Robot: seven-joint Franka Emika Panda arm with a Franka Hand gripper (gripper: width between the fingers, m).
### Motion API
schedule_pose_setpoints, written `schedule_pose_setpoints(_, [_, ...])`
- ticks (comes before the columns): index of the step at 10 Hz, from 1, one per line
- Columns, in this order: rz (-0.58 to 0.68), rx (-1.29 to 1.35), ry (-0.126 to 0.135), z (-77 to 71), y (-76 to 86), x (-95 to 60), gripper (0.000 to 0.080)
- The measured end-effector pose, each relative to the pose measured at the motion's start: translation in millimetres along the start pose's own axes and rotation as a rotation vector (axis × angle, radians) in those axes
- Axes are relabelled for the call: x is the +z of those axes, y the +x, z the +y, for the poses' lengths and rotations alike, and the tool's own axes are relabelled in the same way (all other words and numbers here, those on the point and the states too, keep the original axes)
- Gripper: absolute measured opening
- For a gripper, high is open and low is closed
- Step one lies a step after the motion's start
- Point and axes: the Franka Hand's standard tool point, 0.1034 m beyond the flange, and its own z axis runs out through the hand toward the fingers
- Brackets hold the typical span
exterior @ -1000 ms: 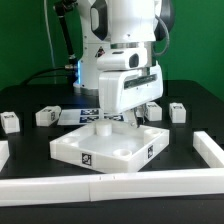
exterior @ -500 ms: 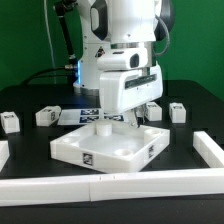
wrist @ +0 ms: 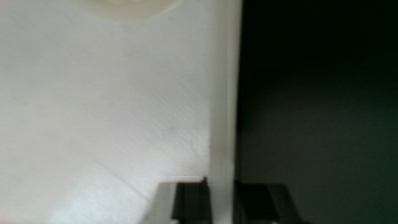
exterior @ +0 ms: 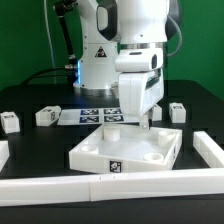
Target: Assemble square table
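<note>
Showing plain white on the tray-like table top (exterior: pixel 125 148) at lower centre of the exterior view, with a black-and-white tag (exterior: pixel 117 167) on its front wall. Repeating white with black-and-white tags on the leg blocks (exterior: pixel 45 116) at middle left. Lying black beneath as the table (exterior: pixel 30 145).

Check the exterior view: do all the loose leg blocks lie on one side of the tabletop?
No: two leg blocks lie to the exterior view's left of the tabletop, and two more leg blocks lie behind its right part.
</note>
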Motion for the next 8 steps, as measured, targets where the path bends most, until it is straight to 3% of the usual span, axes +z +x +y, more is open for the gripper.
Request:
schedule_pose_setpoints(2, [0.000,-0.001,0.000,0.1,0.1,0.0,0.0057])
schedule_pose_setpoints(4, [-0.011,-0.136,0.005,9.3,1.5,-1.1,0.0057])
schedule_pose_setpoints(6, [-0.003,-0.267,0.011,4.6,16.4,0.5,0.0057])
schedule_pose_setpoints(8, [0.002,-0.297,0.011,3.8,18.6,1.5,0.0057])
